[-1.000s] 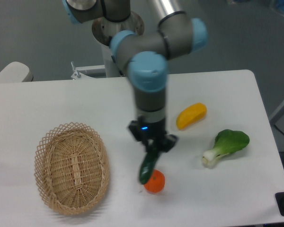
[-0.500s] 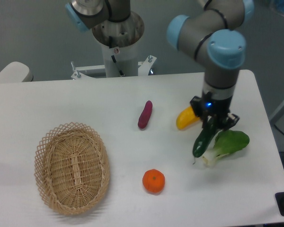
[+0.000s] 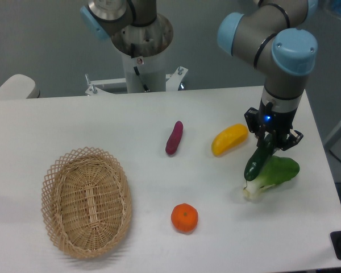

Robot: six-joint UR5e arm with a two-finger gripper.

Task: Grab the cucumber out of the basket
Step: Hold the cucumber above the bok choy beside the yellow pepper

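- The gripper (image 3: 271,142) grasps the cucumber (image 3: 257,161) by its top end; it hangs at the far right, over the bok choy (image 3: 273,174).
- The basket (image 3: 86,203), near left, holds nothing, so the pick looks done.
- Next move likely calls for a firm hold, clear of the table.
- Yellow pepper (image 3: 229,139), sweet potato (image 3: 174,137) and orange (image 3: 184,218) lie apart; nothing blocks.

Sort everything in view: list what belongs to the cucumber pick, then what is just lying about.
Job: cucumber, held in the gripper; basket, nothing in it.
Lying about: purple sweet potato, yellow vegetable, bok choy, orange.
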